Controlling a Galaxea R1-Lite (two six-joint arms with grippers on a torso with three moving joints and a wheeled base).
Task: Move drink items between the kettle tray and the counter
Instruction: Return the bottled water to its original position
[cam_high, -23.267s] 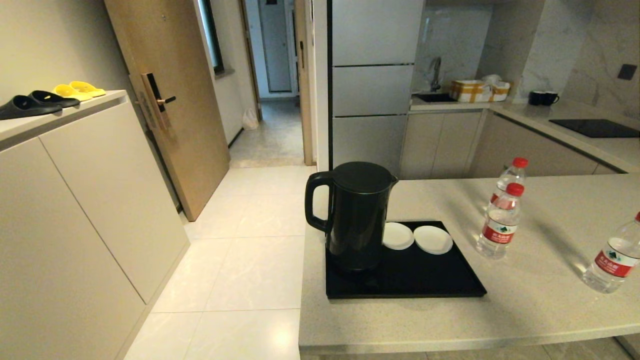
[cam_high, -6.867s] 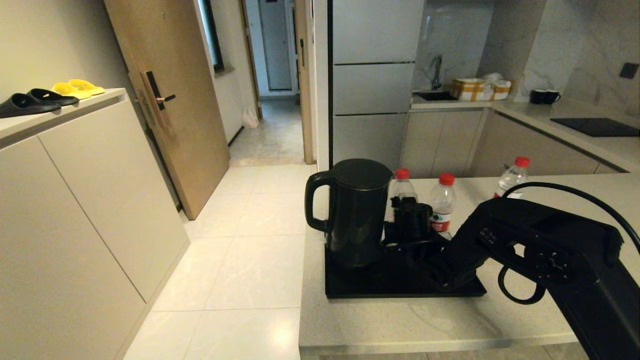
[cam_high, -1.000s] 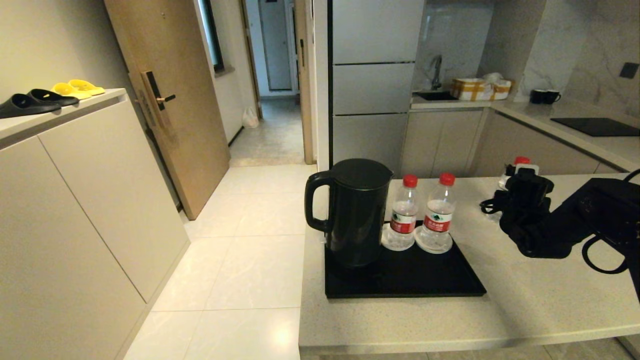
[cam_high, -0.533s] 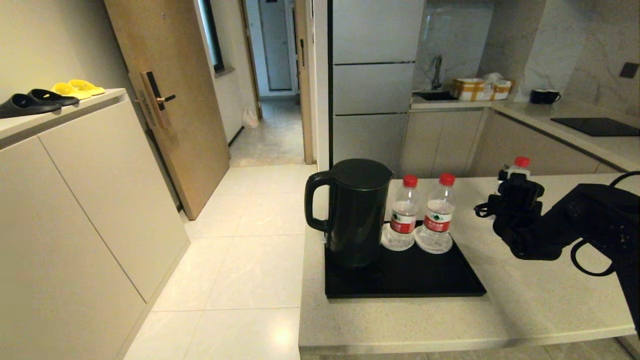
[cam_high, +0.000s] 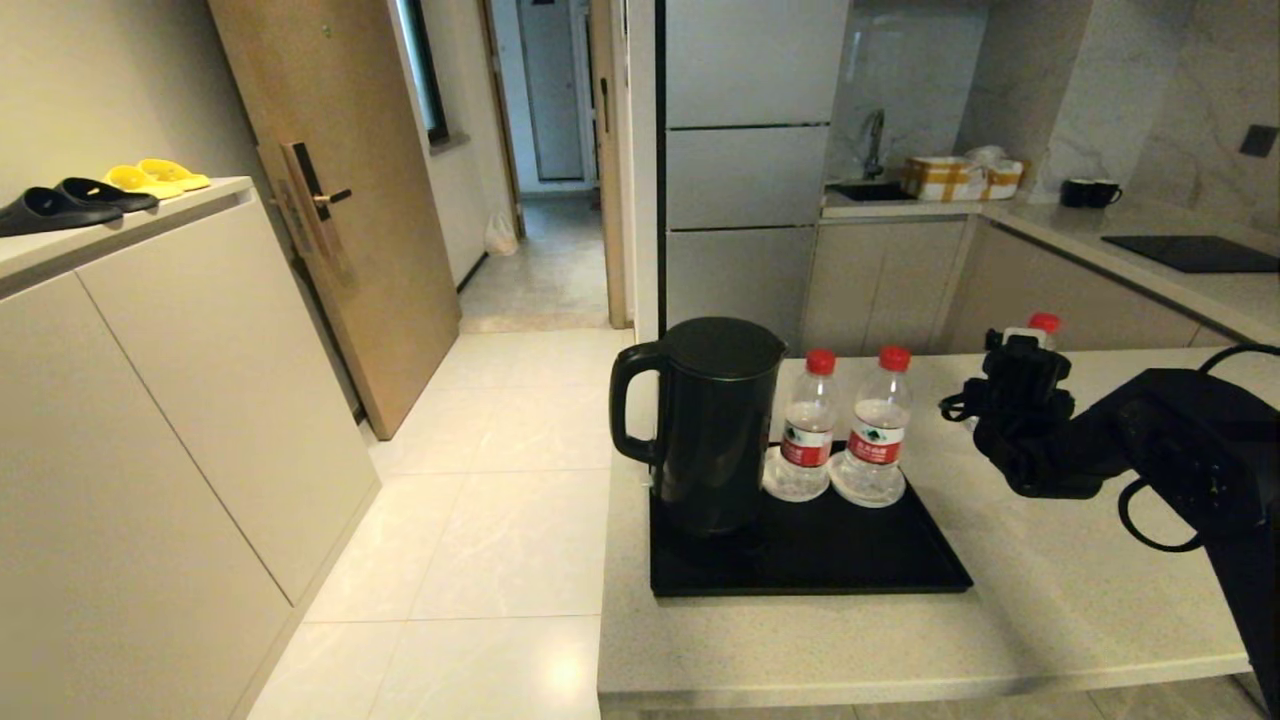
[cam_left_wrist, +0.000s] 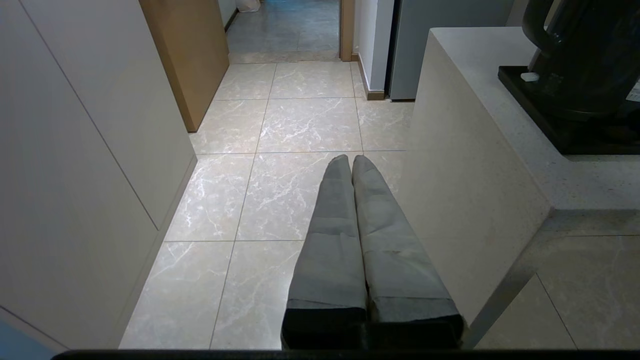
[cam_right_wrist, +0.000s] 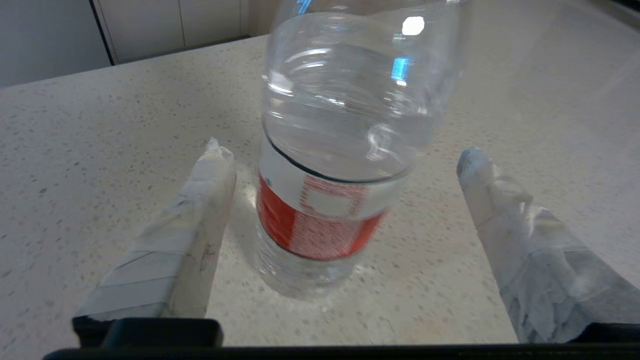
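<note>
Since half a second ago my right gripper has crept forward to the third bottle, which stands on the counter. I count two bottles already on the white coasters on the tray beside the kettle, so I judge one transfer remains. Fingers are spread wide, and this last bottle sits between them, nearer one pad, not yet pinched. My left gripper hangs over the floor beside the counter, fingers pressed together
</note>
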